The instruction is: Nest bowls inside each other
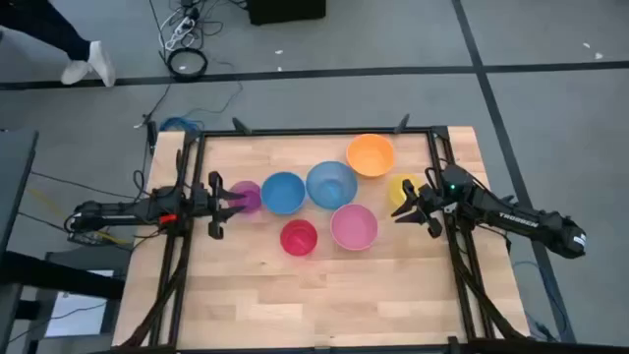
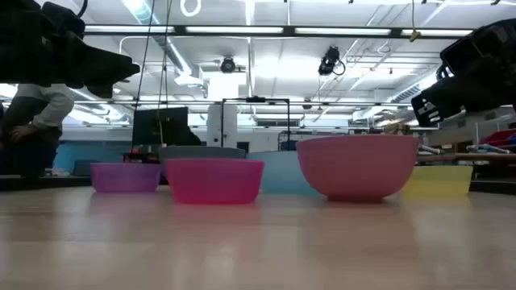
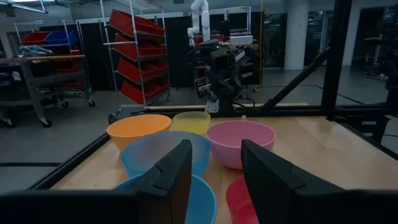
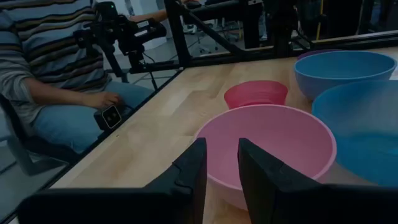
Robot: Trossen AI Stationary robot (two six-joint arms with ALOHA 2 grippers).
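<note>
Seven bowls stand apart, each on its base, on the wooden table. The purple (image 1: 247, 197), blue (image 1: 283, 193) and lighter blue (image 1: 331, 184) ones form a row. The orange bowl (image 1: 371, 154) is farther back and the yellow (image 1: 403, 187) is at the right. The pink (image 1: 354, 226) and red (image 1: 299, 237) sit nearer. My left gripper (image 1: 232, 202) hovers open at the purple bowl's left rim, raised above the table in the low view. My right gripper (image 1: 404, 208) hangs over the yellow bowl's near edge, open by a narrower gap (image 4: 222, 149), facing the pink bowl (image 4: 267, 146).
A black metal frame (image 1: 193, 197) runs along the table's left, far and right edges. A seated person (image 4: 56, 74) is beyond the table's front edge. Bare wood (image 1: 314, 295) lies near the front edge.
</note>
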